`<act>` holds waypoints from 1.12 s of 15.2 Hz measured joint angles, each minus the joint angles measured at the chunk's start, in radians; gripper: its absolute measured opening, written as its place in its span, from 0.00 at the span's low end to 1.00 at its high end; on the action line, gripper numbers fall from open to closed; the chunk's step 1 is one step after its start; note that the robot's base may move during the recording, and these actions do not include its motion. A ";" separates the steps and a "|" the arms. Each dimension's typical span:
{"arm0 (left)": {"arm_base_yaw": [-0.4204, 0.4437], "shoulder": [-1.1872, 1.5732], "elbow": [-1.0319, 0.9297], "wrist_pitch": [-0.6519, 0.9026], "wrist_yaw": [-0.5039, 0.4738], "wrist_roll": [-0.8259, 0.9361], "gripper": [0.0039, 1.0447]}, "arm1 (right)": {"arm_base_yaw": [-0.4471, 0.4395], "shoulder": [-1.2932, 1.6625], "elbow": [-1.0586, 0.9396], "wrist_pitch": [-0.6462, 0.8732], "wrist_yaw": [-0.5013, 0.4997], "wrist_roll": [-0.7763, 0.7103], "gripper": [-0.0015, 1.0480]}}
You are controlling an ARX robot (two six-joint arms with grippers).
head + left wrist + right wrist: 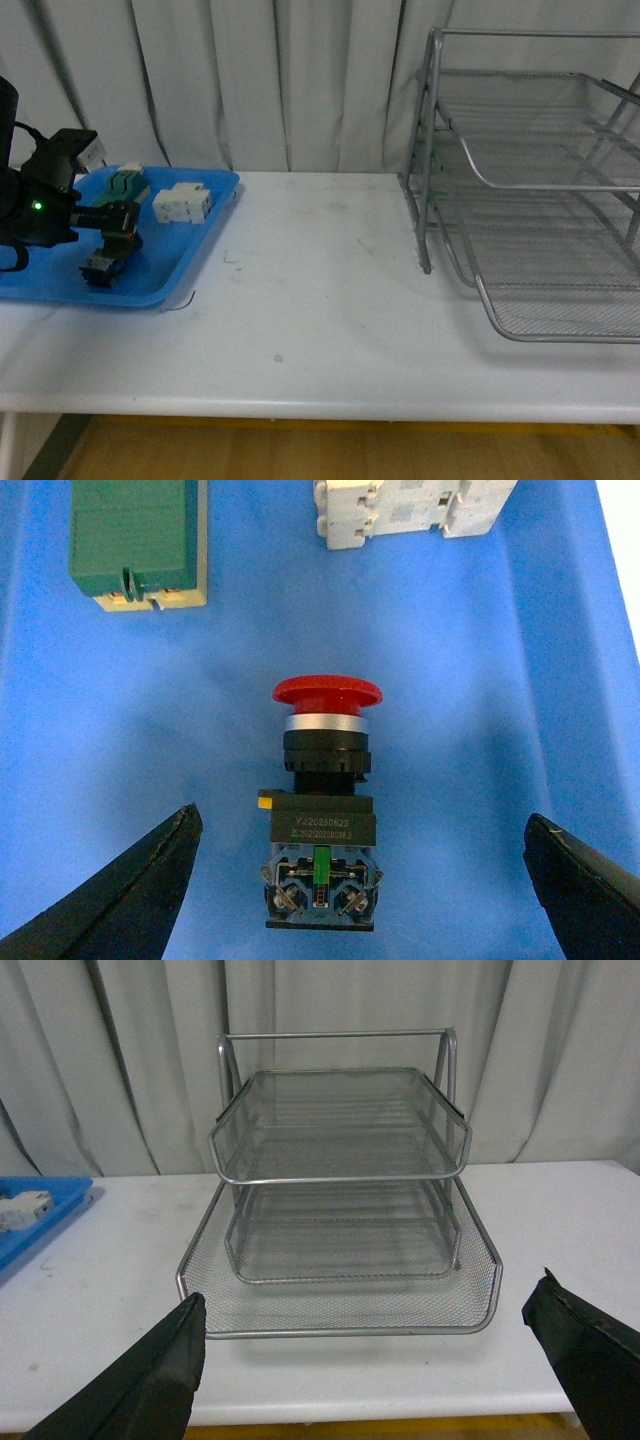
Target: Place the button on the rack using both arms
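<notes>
One button (322, 810) on blue tray (500, 680), centred within left hand (362, 825), hand released, untouching

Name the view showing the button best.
Left wrist view: the button is centred, red cap and labelled body clear. Front view shows it small and dark on the blue tray; right wrist view misses it.

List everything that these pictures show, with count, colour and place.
button: 1, red cap and dark body, lying in the tray
white block: 1, white, in the tray
green part: 1, green and cream, in the tray beside the block
tray: 1, blue, on the table's left
rack: 1, silver mesh, two tiers, on the table's right
table: 1, white
curtain: 1, whitish, behind the table
left pincer: 1, black, open, over the button
right pincer: 1, black, open, facing the rack
</notes>
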 joint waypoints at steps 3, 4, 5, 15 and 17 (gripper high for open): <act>0.004 0.060 0.019 -0.006 0.006 -0.004 0.94 | 0.000 0.000 0.000 0.000 0.000 0.000 0.94; 0.006 0.072 0.030 -0.008 0.001 -0.004 0.94 | 0.000 0.000 0.000 0.000 0.000 0.000 0.94; 0.009 0.084 0.043 -0.005 -0.002 -0.004 0.94 | 0.000 0.000 0.000 0.000 0.000 0.000 0.94; 0.011 0.109 0.058 0.005 -0.033 0.001 0.34 | 0.000 0.000 0.000 0.000 0.000 0.000 0.94; 0.014 0.073 0.012 0.019 -0.020 0.000 0.34 | 0.000 0.000 0.000 0.000 0.000 0.000 0.94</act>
